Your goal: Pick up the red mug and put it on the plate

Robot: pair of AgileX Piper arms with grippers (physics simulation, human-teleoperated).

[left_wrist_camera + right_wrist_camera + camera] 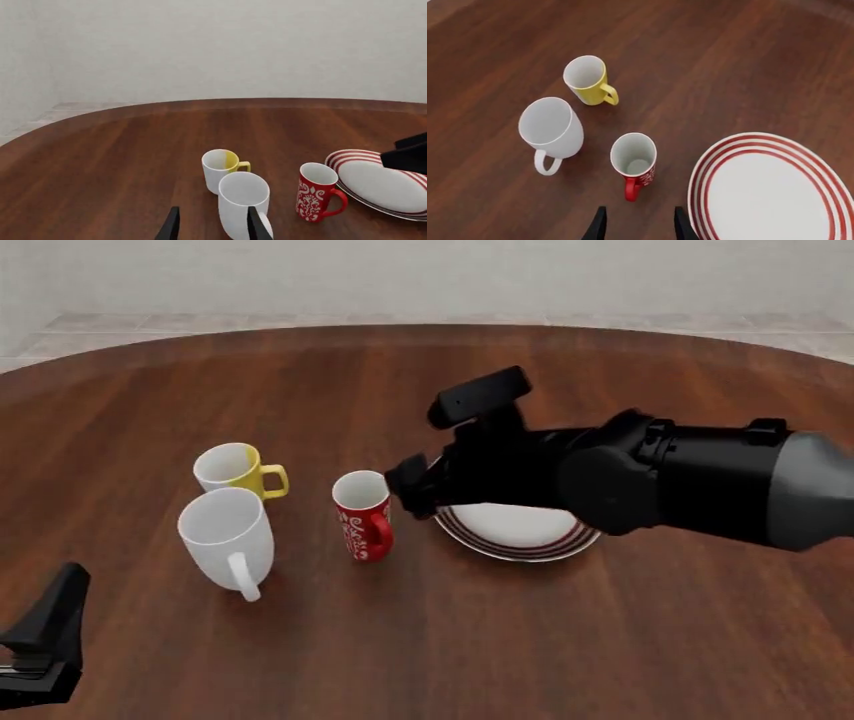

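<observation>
Red mug is the goal, but take the scene by size, using the plate as the landmark. That plate, white with red rings, is the widest thing on the brown table, and the right arm reaches across above it. Beyond the red mug from the plate stands the white mug, largest of the three, and just behind that the yellow mug. The red mug stands upright on the table just beside the plate's rim, not touching it, handle turned toward the arms' side.

The right gripper hangs above the table near that handle, fingers spread and holding nothing. The left gripper waits low, well away from the plate, its fingers also spread and empty, facing the white mug.

To do the grasp well, I would bring the right gripper forward until it is centred over the red mug, lower it so the fingers straddle one wall or the body clear of the handle, then close firmly. The plate's rim sits close, so the descent should be straight.
</observation>
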